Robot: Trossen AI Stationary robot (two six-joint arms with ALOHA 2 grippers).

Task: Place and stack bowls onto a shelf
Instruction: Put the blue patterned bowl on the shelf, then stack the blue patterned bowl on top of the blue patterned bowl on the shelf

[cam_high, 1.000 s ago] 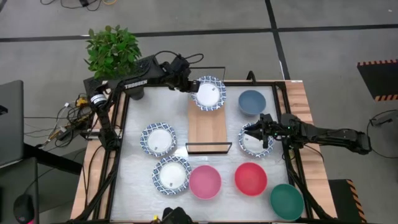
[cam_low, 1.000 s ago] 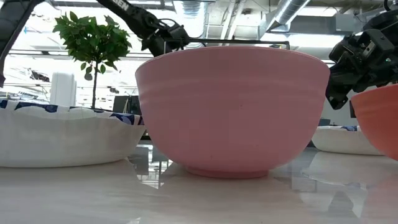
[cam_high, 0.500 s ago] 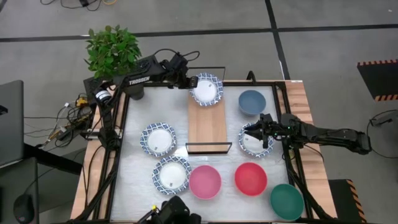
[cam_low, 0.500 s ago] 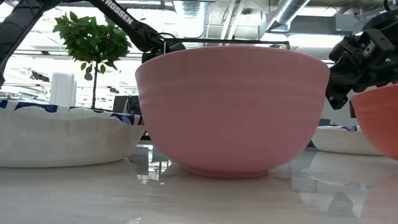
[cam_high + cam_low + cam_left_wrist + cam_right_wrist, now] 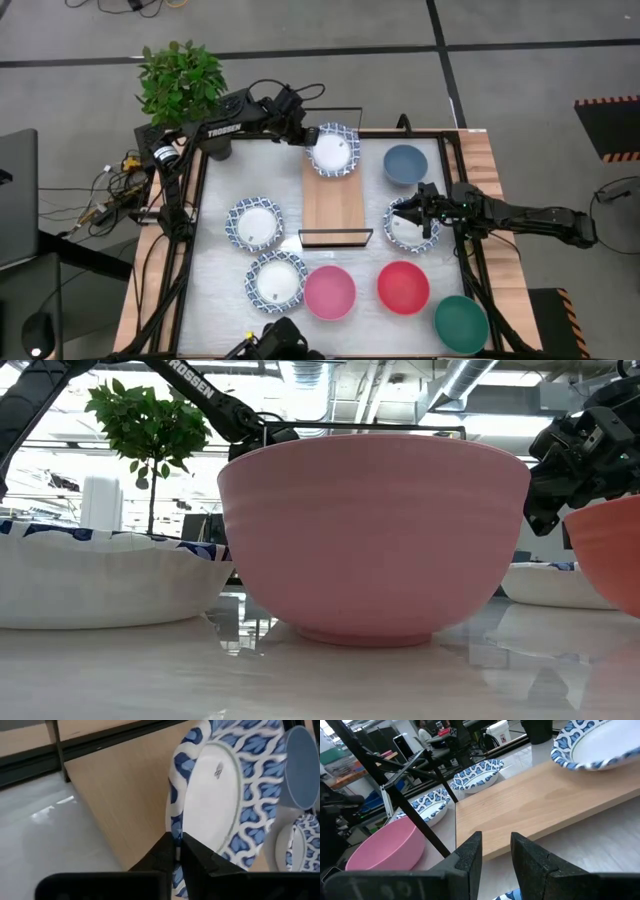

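I see the shelf (image 5: 333,200) running lengthwise away from me. My left gripper (image 5: 306,137) fingers pinch the patterned bowl (image 5: 335,151) rim over its far end. Right gripper (image 5: 428,212) waits half-spread above another patterned bowl (image 5: 404,226).

The left gripper (image 5: 308,138) reaches over the far end of the narrow light-wood shelf (image 5: 333,205), fingers pinched close. The right gripper (image 5: 424,212) hangs just beside the shelf's near end, fingers (image 5: 467,854) slightly apart.

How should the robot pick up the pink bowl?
Probably by its rim. The pink bowl sits upright, mouth open, so one finger can drop inside and one outside the thin wall, coming from above on a side away from the neighbouring bowls.
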